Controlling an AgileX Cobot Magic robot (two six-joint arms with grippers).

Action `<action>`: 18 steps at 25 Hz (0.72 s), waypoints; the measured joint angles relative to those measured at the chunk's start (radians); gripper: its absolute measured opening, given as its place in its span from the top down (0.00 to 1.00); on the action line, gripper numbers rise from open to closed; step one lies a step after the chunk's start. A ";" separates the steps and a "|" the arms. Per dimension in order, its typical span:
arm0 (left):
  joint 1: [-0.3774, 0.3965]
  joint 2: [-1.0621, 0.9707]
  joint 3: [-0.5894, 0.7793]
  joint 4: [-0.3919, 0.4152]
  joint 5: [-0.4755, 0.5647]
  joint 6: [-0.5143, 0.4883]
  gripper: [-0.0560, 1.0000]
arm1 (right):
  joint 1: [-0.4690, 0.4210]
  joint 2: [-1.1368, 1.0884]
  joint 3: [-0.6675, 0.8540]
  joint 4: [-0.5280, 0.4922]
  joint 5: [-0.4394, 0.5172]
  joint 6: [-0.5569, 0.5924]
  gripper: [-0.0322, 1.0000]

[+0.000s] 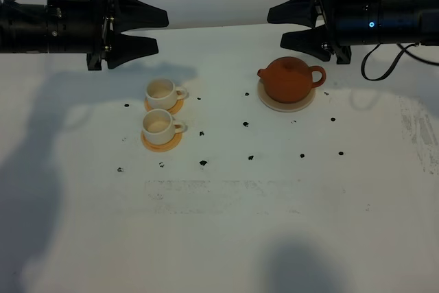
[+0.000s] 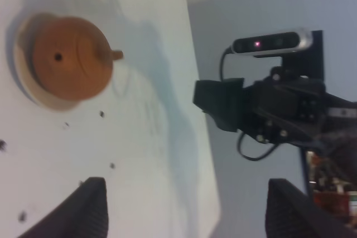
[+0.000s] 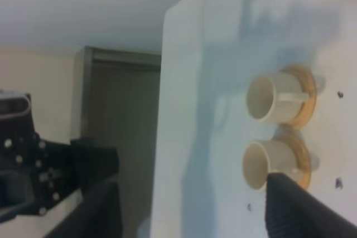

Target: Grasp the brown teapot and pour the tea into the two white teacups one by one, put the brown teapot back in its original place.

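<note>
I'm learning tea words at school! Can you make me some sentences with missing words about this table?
1. The brown ____ sits on a pale coaster.
2. ____ white cups stand on orange coasters.
3. The left fingers and right fingers are both ____, holding nothing.

Missing words: teapot; two; open.

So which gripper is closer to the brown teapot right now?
Right. The right gripper hangs open just behind the brown teapot, not touching it. The left gripper, also open, is across the table, behind the two white teacups.
</note>
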 joint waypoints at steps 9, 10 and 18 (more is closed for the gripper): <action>0.000 0.000 -0.026 0.007 -0.012 0.164 0.44 | 0.000 -0.001 -0.009 -0.059 0.003 -0.121 0.44; 0.000 0.000 -0.036 0.013 -0.007 0.171 0.45 | 0.000 -0.002 -0.015 -0.078 0.003 -0.126 0.44; 0.000 -0.086 -0.060 0.211 -0.070 0.181 0.53 | 0.000 -0.044 -0.117 -0.363 -0.012 -0.084 0.44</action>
